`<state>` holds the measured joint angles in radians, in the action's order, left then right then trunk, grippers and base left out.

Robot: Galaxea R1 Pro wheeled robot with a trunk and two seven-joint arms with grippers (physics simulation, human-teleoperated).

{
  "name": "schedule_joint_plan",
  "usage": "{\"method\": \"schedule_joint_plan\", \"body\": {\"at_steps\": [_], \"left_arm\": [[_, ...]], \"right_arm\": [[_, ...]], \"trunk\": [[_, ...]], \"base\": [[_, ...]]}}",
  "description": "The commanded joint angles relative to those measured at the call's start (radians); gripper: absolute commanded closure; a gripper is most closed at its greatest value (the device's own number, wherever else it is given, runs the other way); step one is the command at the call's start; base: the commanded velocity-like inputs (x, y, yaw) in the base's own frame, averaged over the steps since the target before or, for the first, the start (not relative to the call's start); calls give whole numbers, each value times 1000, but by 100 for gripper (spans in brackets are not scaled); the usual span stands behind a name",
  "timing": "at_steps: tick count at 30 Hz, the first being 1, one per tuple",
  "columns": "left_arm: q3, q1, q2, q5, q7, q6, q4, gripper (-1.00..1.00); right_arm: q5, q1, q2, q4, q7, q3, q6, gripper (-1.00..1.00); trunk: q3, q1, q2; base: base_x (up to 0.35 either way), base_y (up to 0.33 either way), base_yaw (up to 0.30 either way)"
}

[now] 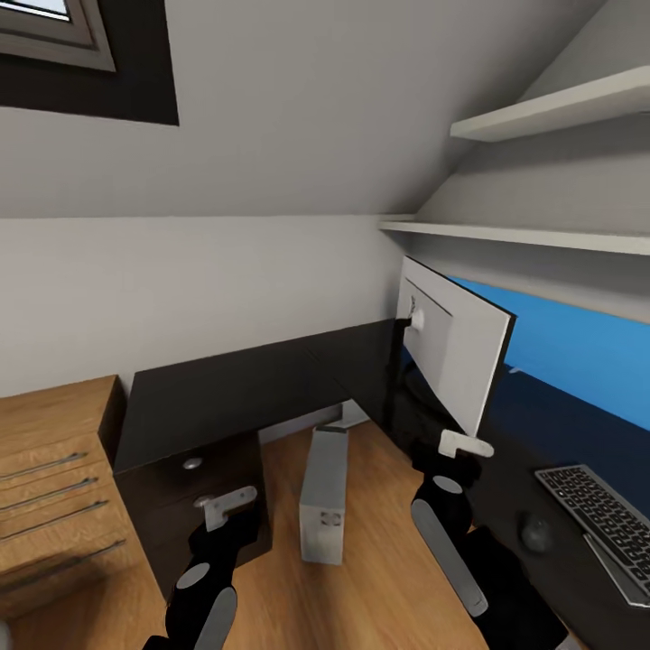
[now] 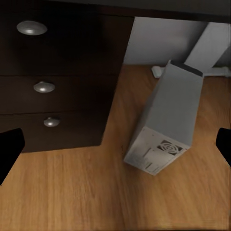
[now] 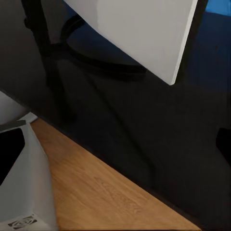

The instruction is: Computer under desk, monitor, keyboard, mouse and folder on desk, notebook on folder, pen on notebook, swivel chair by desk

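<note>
The light grey computer (image 1: 323,495) stands on the wooden floor under the black desk (image 1: 226,388), beside its drawer unit (image 1: 181,487). The monitor (image 1: 456,352) is on the desk corner, its pale back turned to me. At the right of the desk lie the keyboard (image 1: 607,528) and, just left of it, the black mouse (image 1: 536,533). My left gripper (image 1: 227,510) hangs open in front of the drawer unit; the left wrist view looks past it (image 2: 115,149) at the computer (image 2: 161,122). My right gripper (image 1: 462,449) is open over the desk edge below the monitor (image 3: 139,33).
A wooden chest of drawers (image 1: 54,487) stands at the left against the desk. Two white wall shelves (image 1: 542,236) run above the blue back panel (image 1: 587,352). The three-knob drawer unit (image 2: 53,86) stands close to the computer, with bare wooden floor (image 1: 388,560) in front.
</note>
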<state>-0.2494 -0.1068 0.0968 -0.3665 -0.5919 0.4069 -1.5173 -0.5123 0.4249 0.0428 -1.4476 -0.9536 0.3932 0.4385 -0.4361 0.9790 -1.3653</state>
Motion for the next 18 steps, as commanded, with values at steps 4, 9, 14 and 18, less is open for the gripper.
{"method": "schedule_joint_plan", "body": {"at_steps": [4, 9, 14, 18], "left_arm": [[-2, -1, 0, -7, -8, 3, -1, -100], [-2, -1, 0, -6, -8, 3, -1, -100], [-2, -1, 0, -6, -8, 3, -1, -100], [-2, -1, 1, -6, -8, 3, -1, -100]], "right_arm": [[10, 3, 2, 61, 51, 0, -16, -100], [38, 3, 2, 85, 63, 0, -28, -100], [43, 5, 2, 121, 66, -1, -53, -100], [44, 7, 3, 154, 67, -1, -81, -100]], "trunk": [[2, 0, -1], [5, 0, -1], [7, 0, -1], [9, 0, -1]], "base": [[0, 0, -271], [0, 0, -274], [0, 0, -277], [0, 0, -279]]}}
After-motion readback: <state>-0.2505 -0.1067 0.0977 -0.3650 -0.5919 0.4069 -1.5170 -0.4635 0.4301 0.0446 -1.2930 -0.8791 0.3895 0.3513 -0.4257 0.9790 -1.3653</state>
